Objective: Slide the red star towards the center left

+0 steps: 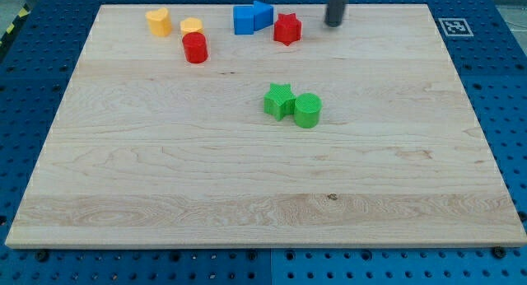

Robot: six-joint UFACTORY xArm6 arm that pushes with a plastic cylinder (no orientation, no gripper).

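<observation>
The red star [286,29] lies near the view's top edge of the wooden board [165,178], a little right of centre. My tip [333,24] stands to the star's right, apart from it by a small gap. Two blue blocks touch each other just left of the star: a blue cube-like block [244,20] and a blue wedge-shaped block [263,14].
A red cylinder [195,48] sits left of the blue blocks, with a yellow block [191,25] just above it and another yellow block [159,22] further left. A green star [279,100] and a green cylinder [307,110] touch near the board's middle.
</observation>
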